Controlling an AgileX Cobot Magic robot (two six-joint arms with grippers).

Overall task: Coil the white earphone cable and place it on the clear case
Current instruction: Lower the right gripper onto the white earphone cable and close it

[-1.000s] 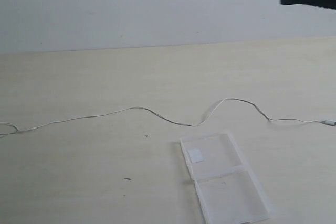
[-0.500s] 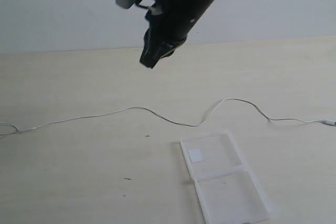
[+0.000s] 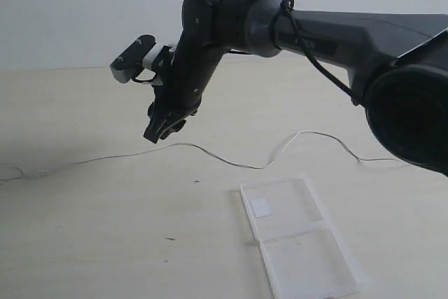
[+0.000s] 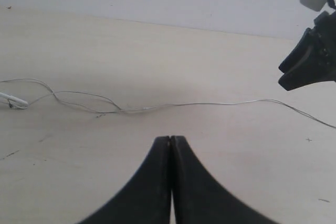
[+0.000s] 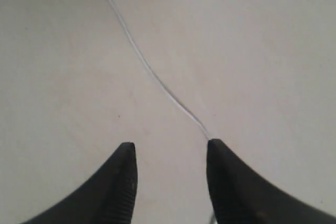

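Evidently the first grasp is in hand: the right gripper, jaws parted, hovers over the white earphone cable, a hair-thin wire strung nine to three o'clock across the matte table. Next, lower astride it and pinch. The left gripper is closed and empty, and the flat transparent clear case lies at the table's five o'clock.

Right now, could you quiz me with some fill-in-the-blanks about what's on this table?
The right gripper hovers over the white earphone cable with its jaws ____.
The left gripper is ____.
The sticker inside the clear case is ____ in colour.
Missing words: open; shut; white.
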